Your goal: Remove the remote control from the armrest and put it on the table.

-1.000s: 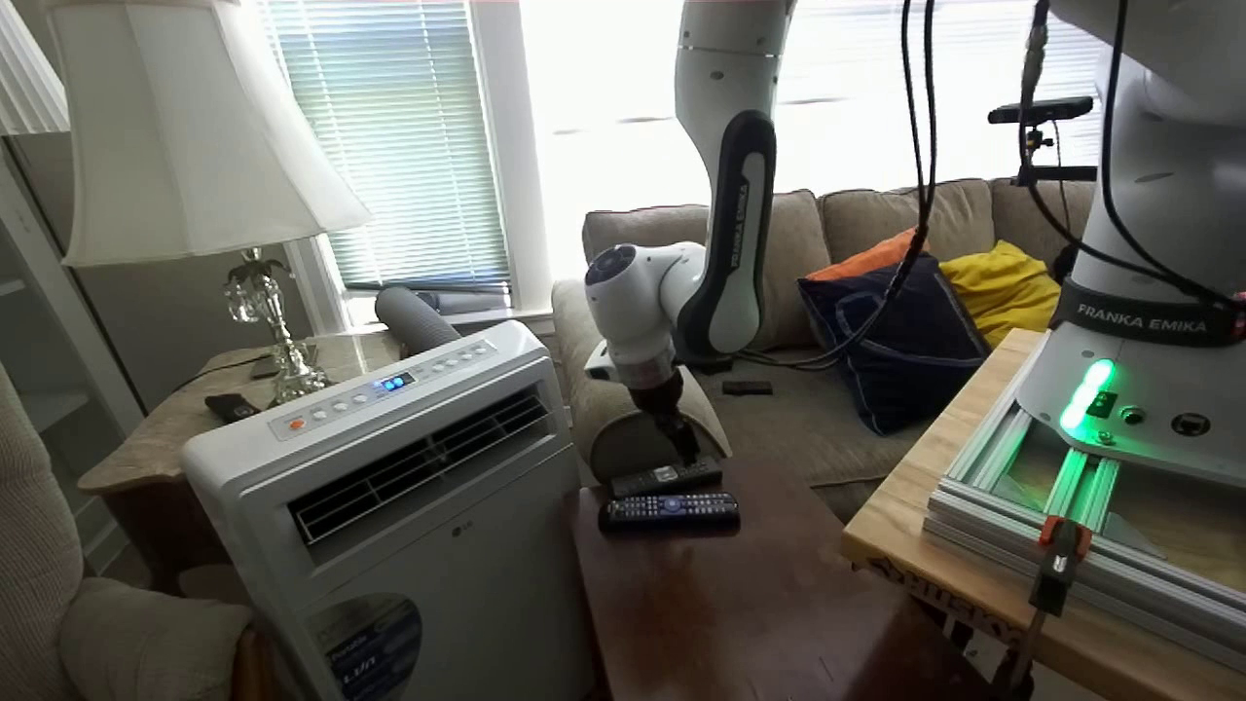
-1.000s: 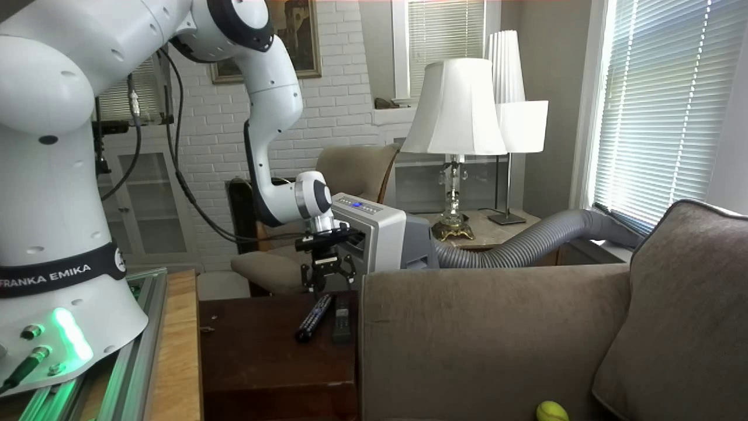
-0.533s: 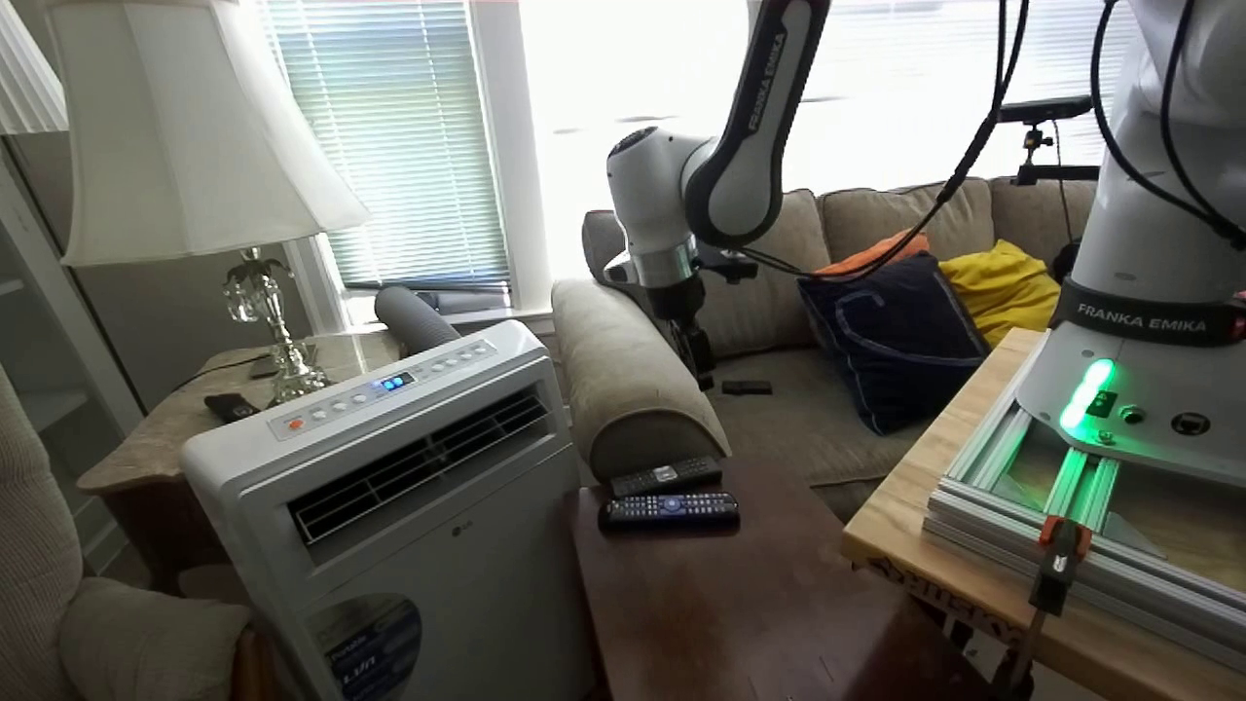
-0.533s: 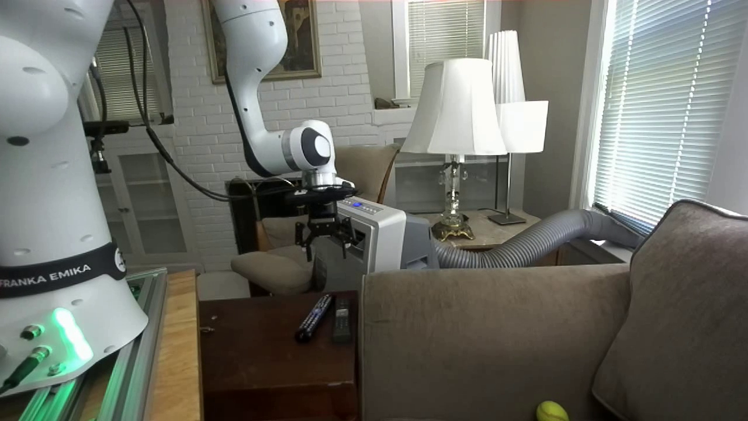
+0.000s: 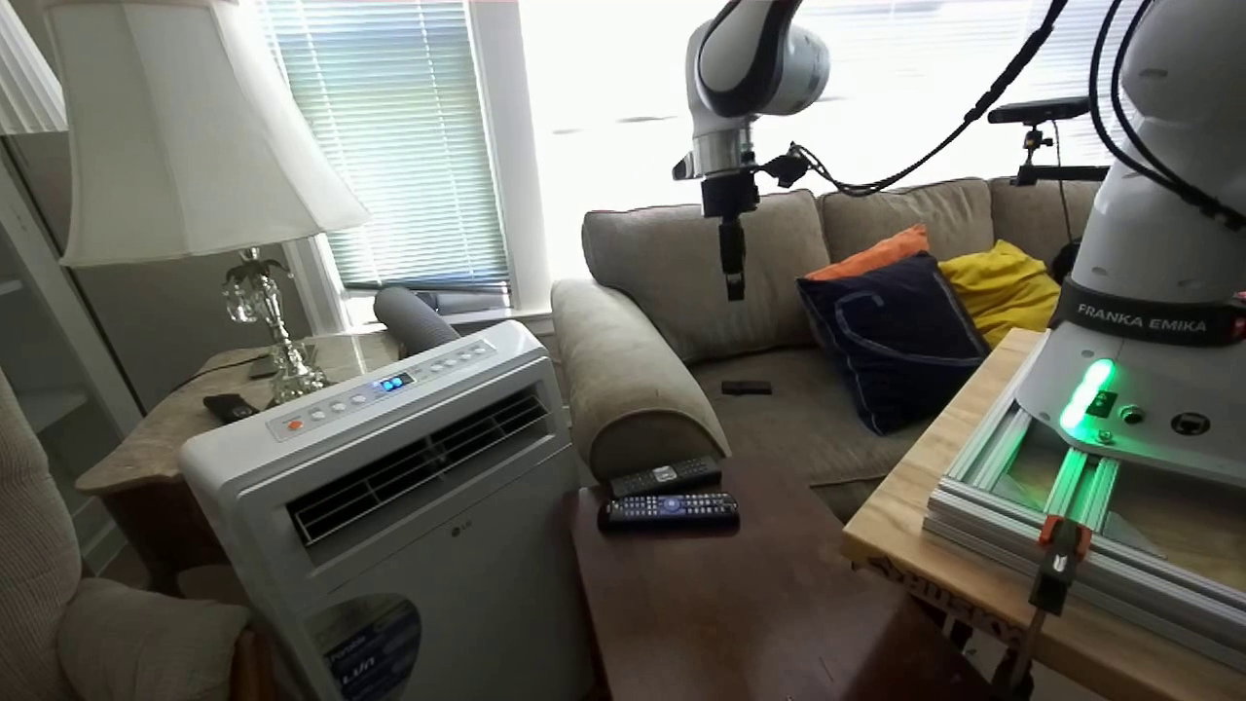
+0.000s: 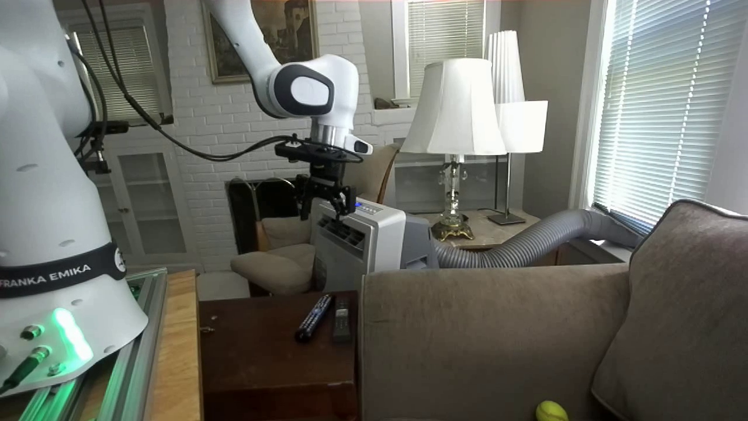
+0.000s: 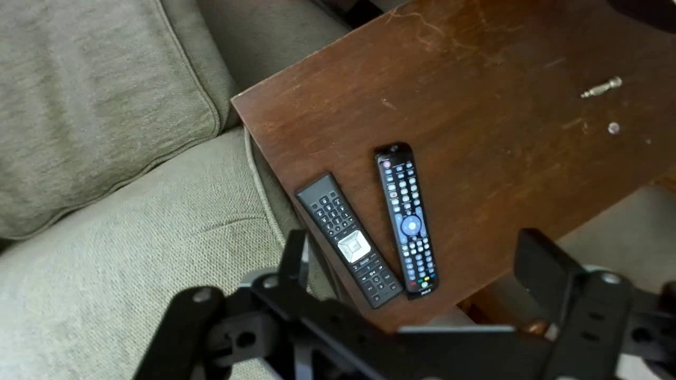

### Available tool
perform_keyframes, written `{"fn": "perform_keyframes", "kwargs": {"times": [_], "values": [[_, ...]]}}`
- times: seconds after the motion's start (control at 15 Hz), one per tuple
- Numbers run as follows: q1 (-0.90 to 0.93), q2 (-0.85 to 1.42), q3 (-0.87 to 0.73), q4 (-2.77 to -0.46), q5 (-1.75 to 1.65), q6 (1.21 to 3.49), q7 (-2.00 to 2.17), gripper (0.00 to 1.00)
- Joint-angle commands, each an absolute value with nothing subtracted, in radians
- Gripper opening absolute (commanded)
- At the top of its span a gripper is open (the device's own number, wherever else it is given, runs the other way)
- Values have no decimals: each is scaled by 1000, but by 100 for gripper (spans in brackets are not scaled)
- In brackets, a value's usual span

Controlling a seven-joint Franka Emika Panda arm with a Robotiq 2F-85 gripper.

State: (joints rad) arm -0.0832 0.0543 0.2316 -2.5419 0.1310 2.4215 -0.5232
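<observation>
The remote control [image 7: 353,244], black with a silver pad, lies flat on the dark-brown table [image 7: 486,137] near its edge beside the tan armrest [image 7: 185,253]. In both exterior views the remote control [image 5: 667,477] [image 6: 342,321] rests on the table [image 5: 720,594] [image 6: 263,356], beside the armrest [image 5: 623,370] [image 6: 491,333]. A dark remote with a bluish face [image 7: 409,211] lies next to it. My gripper [image 7: 413,235] is open, fingers wide apart with nothing between them. It hangs well above the table and remotes in both exterior views [image 5: 735,287] [image 6: 324,211].
A white air conditioner [image 5: 438,545] stands against the table's side. A pale wooden bench [image 5: 905,506] carries the robot base. A small dark bar-shaped object [image 5: 747,387] lies on the sofa seat. Pillows [image 5: 886,331] lie on the sofa. A lamp [image 5: 195,146] stands on a side table.
My gripper has risen from just over the remote control at the table to high above it, moving back towards the sofa side. Both remotes on the table have stayed in place.
</observation>
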Motion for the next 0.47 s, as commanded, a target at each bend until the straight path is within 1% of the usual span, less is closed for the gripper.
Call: {"fn": "perform_keyframes", "kwargs": {"times": [0.0, 0.07, 0.13, 0.27, 0.4], "values": [[-57, -164, 125, -2662, 195, 2374, -461, 100], [-53, -172, 101, -2666, 136, 2383, -392, 100], [-22, -89, 95, -2602, 154, 2382, -466, 100], [-24, -138, 61, -2633, 147, 2382, -437, 100], [-21, -149, 59, -2645, 146, 2382, -422, 100]]}}
